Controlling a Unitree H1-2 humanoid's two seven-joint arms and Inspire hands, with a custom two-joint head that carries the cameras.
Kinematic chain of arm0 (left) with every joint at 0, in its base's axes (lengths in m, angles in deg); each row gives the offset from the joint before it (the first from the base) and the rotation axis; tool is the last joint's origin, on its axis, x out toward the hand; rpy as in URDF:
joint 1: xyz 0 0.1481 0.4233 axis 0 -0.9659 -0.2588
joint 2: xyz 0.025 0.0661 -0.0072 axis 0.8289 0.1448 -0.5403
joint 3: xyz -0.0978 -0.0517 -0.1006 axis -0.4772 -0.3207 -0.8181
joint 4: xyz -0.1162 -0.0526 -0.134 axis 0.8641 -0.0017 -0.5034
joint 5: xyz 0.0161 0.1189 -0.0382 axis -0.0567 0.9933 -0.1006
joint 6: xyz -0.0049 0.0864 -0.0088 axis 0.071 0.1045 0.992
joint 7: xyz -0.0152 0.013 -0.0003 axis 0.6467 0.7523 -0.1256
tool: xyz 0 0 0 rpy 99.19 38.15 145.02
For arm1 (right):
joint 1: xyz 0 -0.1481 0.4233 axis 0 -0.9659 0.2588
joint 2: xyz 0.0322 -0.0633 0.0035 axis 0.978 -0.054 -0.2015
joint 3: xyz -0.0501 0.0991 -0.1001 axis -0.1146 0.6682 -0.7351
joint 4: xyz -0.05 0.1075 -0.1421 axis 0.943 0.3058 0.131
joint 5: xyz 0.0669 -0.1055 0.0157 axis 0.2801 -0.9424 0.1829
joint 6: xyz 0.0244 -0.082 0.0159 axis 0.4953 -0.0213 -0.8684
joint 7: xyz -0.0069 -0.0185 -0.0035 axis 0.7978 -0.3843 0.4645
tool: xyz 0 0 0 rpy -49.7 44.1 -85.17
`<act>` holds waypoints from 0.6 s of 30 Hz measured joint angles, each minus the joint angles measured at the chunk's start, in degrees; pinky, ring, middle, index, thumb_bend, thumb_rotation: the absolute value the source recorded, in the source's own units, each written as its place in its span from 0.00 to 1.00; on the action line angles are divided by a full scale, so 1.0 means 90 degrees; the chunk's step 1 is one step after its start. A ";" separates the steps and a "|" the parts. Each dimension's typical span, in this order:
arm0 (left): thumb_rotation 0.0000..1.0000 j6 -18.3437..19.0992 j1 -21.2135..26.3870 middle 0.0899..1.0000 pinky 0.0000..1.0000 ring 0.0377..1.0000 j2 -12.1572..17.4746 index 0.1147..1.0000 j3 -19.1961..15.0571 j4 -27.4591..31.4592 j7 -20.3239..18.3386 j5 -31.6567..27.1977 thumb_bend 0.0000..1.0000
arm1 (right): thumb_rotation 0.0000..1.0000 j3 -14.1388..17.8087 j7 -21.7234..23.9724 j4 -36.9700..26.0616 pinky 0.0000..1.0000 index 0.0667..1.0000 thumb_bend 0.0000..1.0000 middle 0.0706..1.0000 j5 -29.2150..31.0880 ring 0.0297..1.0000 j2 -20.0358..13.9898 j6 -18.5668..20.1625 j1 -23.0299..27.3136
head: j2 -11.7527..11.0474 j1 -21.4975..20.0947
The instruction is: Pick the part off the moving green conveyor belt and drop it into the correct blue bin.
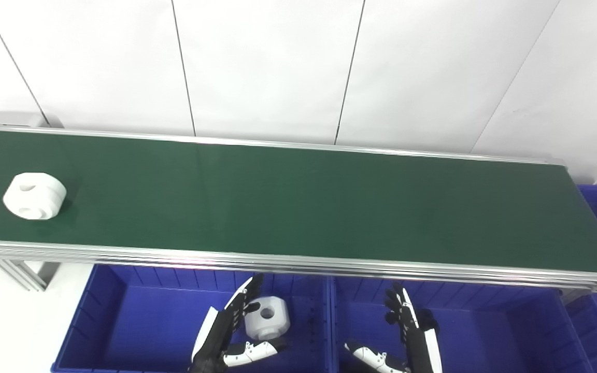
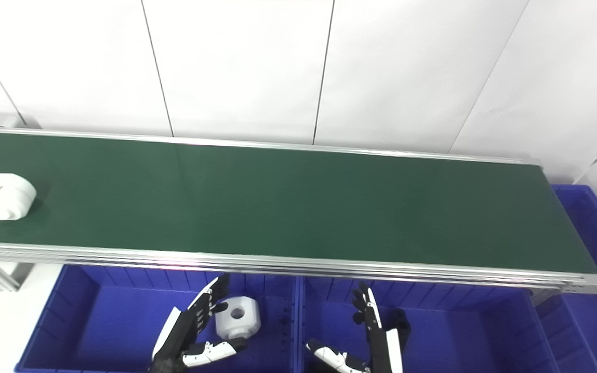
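Your white part (image 1: 267, 317) lies in the left blue bin (image 1: 122, 321), beyond and beneath the left hand; the spread fingers hold nothing. A second white part (image 1: 34, 196) lies on the green conveyor belt (image 1: 303, 202) near its left end. Your right hand (image 1: 407, 336) hovers over the middle blue bin (image 1: 485, 331), fingers spread, holding nothing.
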 measured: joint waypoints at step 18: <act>0.45 0.0000 -0.0019 0.93 0.84 0.91 -0.0003 0.90 0.0000 0.0001 0.0000 0.0012 0.67 | 0.27 -0.0126 -0.0363 0.0000 0.88 0.95 0.74 0.90 -0.0042 0.88 -0.0039 0.0000 0.0004 | 0.0020 -0.0019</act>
